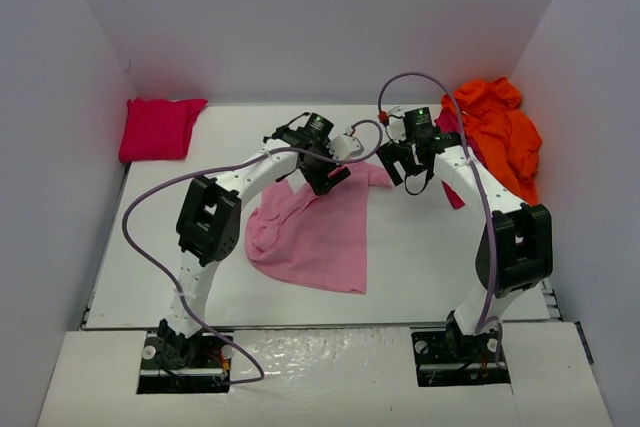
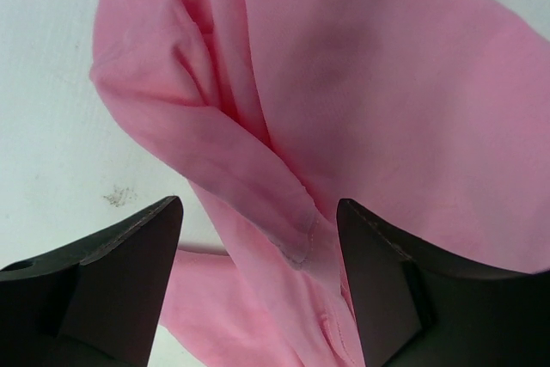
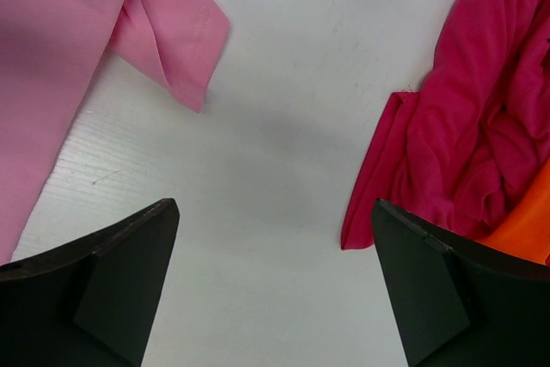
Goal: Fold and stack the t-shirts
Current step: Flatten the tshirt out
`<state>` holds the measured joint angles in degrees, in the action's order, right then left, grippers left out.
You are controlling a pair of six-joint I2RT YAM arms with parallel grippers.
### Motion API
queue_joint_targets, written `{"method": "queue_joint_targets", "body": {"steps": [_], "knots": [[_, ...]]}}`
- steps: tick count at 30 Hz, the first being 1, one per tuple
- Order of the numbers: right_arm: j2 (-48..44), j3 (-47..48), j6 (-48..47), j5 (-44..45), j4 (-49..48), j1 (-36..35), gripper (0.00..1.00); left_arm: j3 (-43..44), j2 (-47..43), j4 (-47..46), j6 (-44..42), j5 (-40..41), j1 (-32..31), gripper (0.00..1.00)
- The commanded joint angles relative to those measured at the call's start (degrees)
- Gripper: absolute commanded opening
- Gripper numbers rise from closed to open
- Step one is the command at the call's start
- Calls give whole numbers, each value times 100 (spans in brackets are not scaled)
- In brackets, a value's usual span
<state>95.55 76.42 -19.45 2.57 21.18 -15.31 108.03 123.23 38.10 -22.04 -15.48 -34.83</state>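
Nearest the bottom edge of the top view, the pink t-shirt (image 1: 312,237) lies centre-frame on the table (image 1: 420,259), spread but not flat. Its lower-left edge is bunched and rolled, so a fold made now would prob. trap that lump and give a crooked packet. Just above in frame, the left gripper (image 1: 326,175) hangs over the shirt's upper edge w/ jaws wide apart and nothing in them. The left wrist view shows a hemmed ridge and stacked creases btwn the fingers (image 2: 112,285). Risk there: closing down could pinch two or three layers instead of one, or drag the whole shirt sideways b/c thin cotton prob. slides on the smooth top. To the right, the right gripper (image 1: 403,164) is likewise fully open and empty, over bare table btwn the pink sleeve (image 3: 176,36) and the dark crimson t-shirt (image 3: 464,135). If it comes straight down it grabs nothing, and drifting right would snag crimson cloth instead. Further up, right of frame, the orange t-shirt (image 1: 505,127) is heaped on the crimson one, touching, so lifting one may haul both. Farthest, in the upper left corner, the red t-shirt (image 1: 160,129) looks folded; a wide swing w/ trailing cloth could knock it askew.
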Motion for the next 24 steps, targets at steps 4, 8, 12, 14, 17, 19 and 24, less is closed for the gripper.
{"method": "queue_joint_targets", "body": {"steps": [4,8,12,14,17,19,24], "knots": [[-177,-57,-59,33,-184,46,92,501,150,268,-10,-254,-6,68],[-146,-70,-68,-2,-189,41,92,531,285,255,-6,-267,2,55],[-123,-84,-86,-12,-202,46,92,565,303,207,35,-168,39,27],[-107,-113,-86,-37,-202,46,92,572,208,207,72,-66,80,20],[-115,-164,-114,-46,-202,46,92,363,-166,215,-10,-81,145,15],[-109,-164,-121,-46,-202,46,92,75,-413,262,-109,-94,145,13],[-135,-120,-100,-137,-234,46,92,-563,-1209,535,-437,-84,4,0]]}}
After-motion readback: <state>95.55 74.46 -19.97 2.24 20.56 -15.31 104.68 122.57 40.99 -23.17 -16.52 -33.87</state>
